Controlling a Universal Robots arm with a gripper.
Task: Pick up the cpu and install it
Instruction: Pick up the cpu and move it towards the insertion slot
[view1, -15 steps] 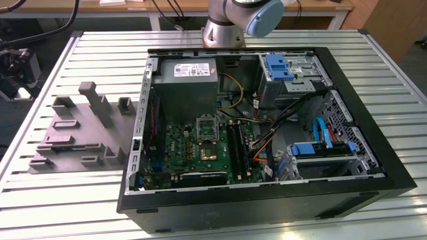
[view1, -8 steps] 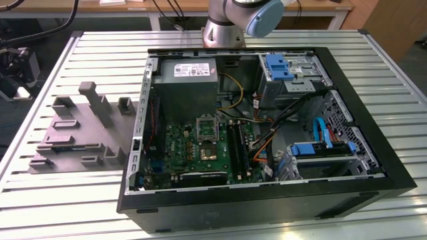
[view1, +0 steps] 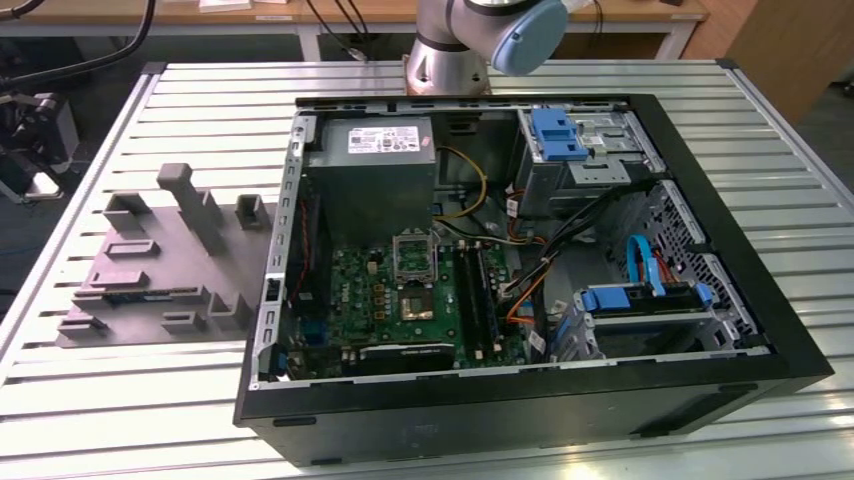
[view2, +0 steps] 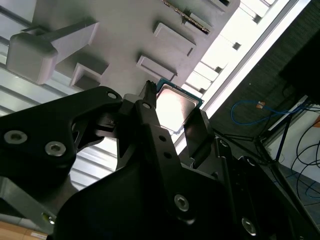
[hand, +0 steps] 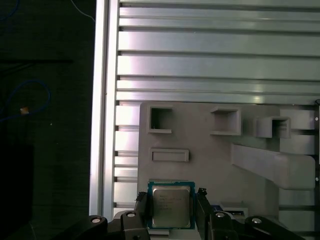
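The cpu (hand: 171, 206), a small square chip with a shiny silver top and a thin teal edge, sits between my gripper's (hand: 171, 197) two black fingers (hand: 142, 206) in both wrist views. The fingers press on two opposite sides of it, so the gripper is shut on the chip. In the second wrist view the cpu (view2: 176, 107) hangs above the edge of the grey moulded tray (view2: 120, 30), gripper (view2: 174, 114) around it. The exterior view shows the open computer case (view1: 534, 400) with the green motherboard (view1: 360, 300) and its socket (view1: 416, 300), the metal frame above it raised.
The grey tray (view1: 147, 270) with upright blocks lies on the slatted aluminium table (view1: 134, 400) at the exterior view's left of the case. Cables, drive bays with blue clips (view1: 558, 135) and a power supply (view1: 374, 150) crowd the case. The arm's base (view1: 447, 60) stands behind it.
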